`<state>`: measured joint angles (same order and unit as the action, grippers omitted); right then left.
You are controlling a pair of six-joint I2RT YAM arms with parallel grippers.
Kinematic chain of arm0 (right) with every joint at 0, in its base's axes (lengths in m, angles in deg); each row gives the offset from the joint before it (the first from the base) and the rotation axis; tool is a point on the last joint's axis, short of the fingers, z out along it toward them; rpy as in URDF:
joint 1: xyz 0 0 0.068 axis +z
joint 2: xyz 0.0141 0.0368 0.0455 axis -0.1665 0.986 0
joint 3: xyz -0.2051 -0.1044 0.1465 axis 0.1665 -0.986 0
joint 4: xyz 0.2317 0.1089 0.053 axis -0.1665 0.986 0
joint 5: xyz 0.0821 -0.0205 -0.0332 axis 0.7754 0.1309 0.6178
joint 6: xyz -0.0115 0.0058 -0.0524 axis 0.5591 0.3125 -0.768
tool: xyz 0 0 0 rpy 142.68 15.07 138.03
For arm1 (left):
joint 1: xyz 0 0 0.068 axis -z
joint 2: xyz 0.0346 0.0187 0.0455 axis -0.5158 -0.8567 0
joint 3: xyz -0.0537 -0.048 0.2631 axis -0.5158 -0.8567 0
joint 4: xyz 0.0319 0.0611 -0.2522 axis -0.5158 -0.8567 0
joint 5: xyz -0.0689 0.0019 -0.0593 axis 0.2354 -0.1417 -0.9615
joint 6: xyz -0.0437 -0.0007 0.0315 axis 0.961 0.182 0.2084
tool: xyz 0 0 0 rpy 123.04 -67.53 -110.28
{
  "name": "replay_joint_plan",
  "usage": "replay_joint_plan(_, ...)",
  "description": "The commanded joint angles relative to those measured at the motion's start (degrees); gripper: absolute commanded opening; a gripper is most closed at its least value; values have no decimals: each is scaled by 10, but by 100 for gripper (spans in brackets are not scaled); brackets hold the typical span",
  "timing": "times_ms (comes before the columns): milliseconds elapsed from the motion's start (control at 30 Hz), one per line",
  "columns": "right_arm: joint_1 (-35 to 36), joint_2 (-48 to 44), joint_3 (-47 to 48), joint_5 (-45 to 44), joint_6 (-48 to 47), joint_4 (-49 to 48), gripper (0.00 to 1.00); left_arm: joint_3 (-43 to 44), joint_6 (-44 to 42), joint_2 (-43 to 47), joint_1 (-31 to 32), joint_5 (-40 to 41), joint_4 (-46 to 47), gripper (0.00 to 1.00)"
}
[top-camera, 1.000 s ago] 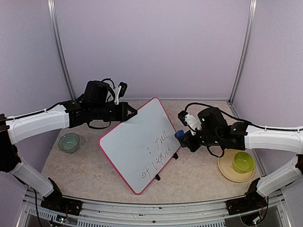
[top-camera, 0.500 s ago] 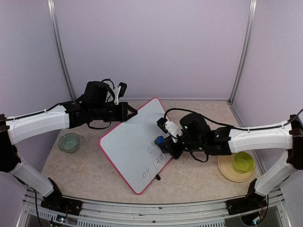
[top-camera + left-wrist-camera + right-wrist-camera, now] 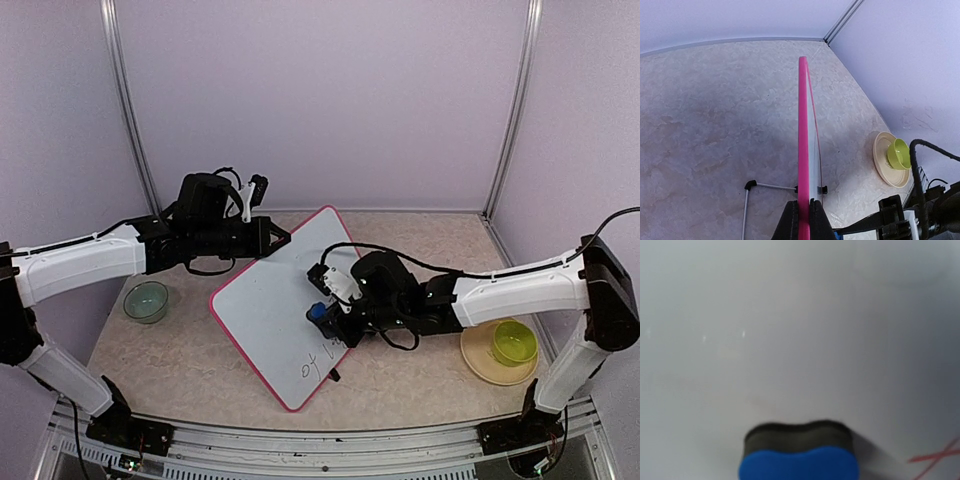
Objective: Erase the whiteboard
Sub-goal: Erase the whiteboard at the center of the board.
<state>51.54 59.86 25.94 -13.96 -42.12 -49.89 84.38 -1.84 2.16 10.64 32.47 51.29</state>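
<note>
The whiteboard (image 3: 262, 305), white with a pink rim, stands tilted on the table. My left gripper (image 3: 281, 240) is shut on its top edge; in the left wrist view the black fingers (image 3: 789, 222) pinch the pink rim (image 3: 803, 125) edge-on. My right gripper (image 3: 334, 311) is shut on a blue eraser with a black felt pad (image 3: 320, 313), pressed against the middle of the board. The right wrist view shows the eraser (image 3: 799, 455) against the blurred white surface (image 3: 800, 315); the fingers themselves are hidden. A little dark handwriting (image 3: 313, 365) shows near the board's lower edge.
A teal bowl (image 3: 146, 300) sits left of the board. A green cup (image 3: 513, 342) stands on a beige plate (image 3: 479, 361) at the right. The board's black stand foot (image 3: 334, 376) and wire stand (image 3: 747, 200) rest on the table. Walls enclose three sides.
My right arm has swept left across the board with the eraser, from off its right edge to its middle, and much of the writing is hidden behind the arm. The left arm has not moved.
</note>
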Motion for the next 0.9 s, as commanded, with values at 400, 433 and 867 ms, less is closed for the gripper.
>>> replay_joint_plan(400, 19, 11, -61, 6, 32, -16, 0, -7, 8, -11, 17, 28, -44, 0)
replay_joint_plan(433, 19, 12, -47, 3, 26, -14, 0, -8, 7, -12, 18, 30, -45, 0)
replay_joint_plan(867, 0, 38, 80, -18, -18, 20, 0, -18, 12, -13, 19, 36, -40, 0)
